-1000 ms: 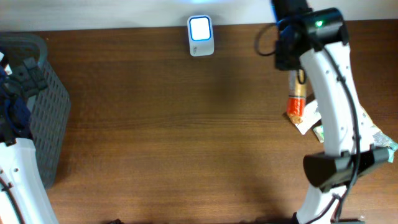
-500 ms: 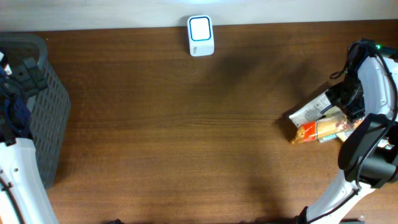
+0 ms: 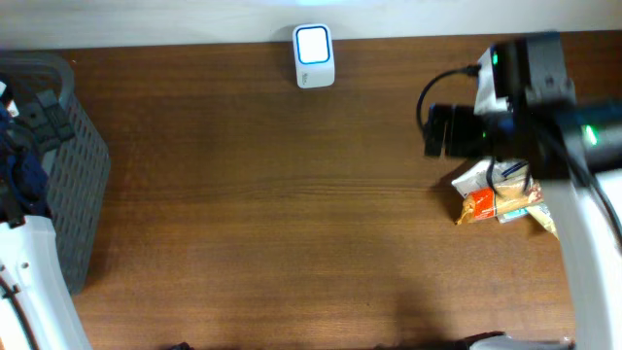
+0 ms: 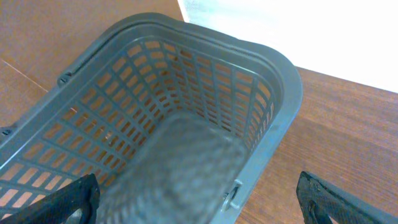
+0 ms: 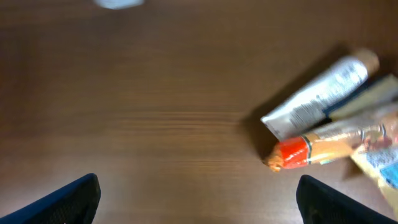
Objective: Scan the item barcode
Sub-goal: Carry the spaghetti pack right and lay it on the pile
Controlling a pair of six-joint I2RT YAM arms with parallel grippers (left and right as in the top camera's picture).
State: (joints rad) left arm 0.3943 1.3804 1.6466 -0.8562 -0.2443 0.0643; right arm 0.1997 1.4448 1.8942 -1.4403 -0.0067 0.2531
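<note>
The barcode scanner (image 3: 313,55), a small white box with a lit blue-white face, stands at the table's far edge. The item, a clear packet with an orange end (image 3: 481,206), lies on the table at the right against a white tube (image 3: 476,178) and other packets. In the right wrist view the orange-ended packet (image 5: 323,146) and the white tube (image 5: 317,93) lie to the upper right. My right gripper (image 5: 199,205) is open and empty above bare wood, left of them. My left gripper (image 4: 202,202) hangs open and empty over the grey basket (image 4: 273,87).
The grey mesh basket (image 3: 68,165) stands at the table's left edge beneath the left arm (image 3: 29,253). The right arm (image 3: 573,146) reaches over the pile of packets (image 3: 510,199) at the right. Brown wood stretches between basket and pile.
My right gripper held the orange-ended packet up near the far edge, then laid it on the pile and opened. It now hovers just left of the pile. The left arm is unmoved.
</note>
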